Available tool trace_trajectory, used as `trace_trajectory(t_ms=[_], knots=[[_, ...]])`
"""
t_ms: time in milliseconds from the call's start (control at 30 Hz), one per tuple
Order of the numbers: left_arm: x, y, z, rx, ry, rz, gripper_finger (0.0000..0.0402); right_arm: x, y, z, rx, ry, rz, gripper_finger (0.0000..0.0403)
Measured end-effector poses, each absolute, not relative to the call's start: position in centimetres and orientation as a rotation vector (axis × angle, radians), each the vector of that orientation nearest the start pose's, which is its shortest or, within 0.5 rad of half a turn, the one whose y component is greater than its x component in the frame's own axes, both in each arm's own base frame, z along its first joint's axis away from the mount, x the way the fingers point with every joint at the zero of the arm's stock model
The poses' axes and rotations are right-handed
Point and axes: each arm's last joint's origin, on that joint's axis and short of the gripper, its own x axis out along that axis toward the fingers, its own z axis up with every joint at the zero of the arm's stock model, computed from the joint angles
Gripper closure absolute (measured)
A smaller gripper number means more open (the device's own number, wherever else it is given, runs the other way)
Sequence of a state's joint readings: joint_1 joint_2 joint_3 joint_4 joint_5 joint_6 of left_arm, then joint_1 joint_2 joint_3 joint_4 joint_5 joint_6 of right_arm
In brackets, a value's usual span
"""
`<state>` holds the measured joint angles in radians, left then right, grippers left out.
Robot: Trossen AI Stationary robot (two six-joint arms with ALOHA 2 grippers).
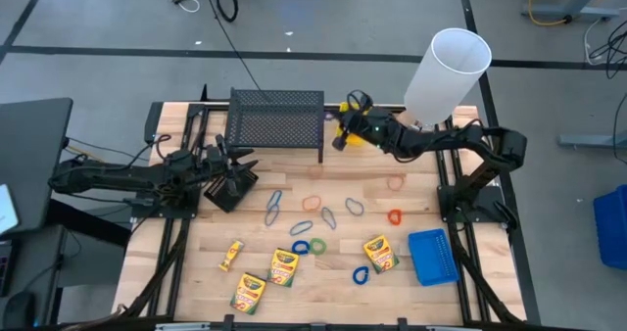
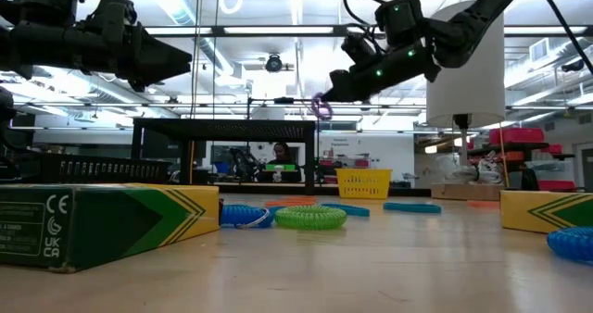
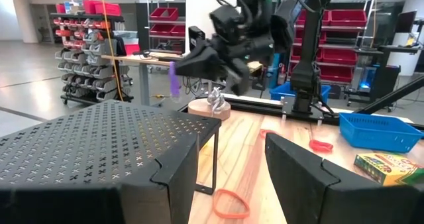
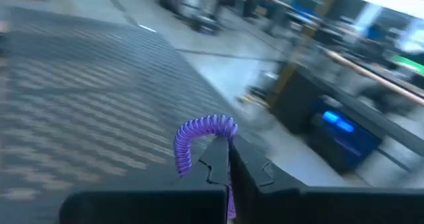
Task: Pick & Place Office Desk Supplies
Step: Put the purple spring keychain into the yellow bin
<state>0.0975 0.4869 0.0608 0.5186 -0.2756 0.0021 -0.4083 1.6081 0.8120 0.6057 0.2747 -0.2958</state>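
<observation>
Right pincer: closed on a purple coiled loop, raised in the air just beside the far corner of the black wire-mesh rack.
Purple coiled loop: pinched between the right fingertips, hanging clear of the bench.
Yellow bin: right behind the right pincer, at the far bench edge.
White cylinder: beside the right arm, farther from the rack.
Left pincer: fingers apart, holding nothing, raised near the rack's other end.
Loops: orange, blue, green and grey ones scattered on the bench between both pincers and the near edge.
Crayon boxes: three lying near the front edge.
Blue bin: nearer the front edge, on the right arm's side.
</observation>
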Motion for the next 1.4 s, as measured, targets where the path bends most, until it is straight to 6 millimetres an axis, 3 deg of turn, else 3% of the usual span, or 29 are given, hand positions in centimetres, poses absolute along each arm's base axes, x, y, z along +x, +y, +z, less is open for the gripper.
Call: trace_trajectory(t_ms=[167, 467, 967, 1400], knots=[[12.9, 2.1, 18.8, -0.007, -0.082, 0.373, 0.0221, 29.7, -15.6, 21.1, -0.273, 0.389, -0.835, 0.0403], [13.0, 2.1, 18.7, -0.008, -0.074, 0.373, 0.0221, 27.7, -17.6, 19.2, -0.144, 0.571, -0.924, 0.0403], [14.0, 2.2, 17.2, -0.036, 0.046, 0.375, 0.0221, 25.8, -19.6, 17.2, 0.055, 0.68, -0.749, 0.0403], [14.4, 2.2, 16.6, -0.032, 0.095, 0.391, 0.0221, 25.2, -20.0, 14.4, 0.15, 0.82, -0.651, 0.0403]])
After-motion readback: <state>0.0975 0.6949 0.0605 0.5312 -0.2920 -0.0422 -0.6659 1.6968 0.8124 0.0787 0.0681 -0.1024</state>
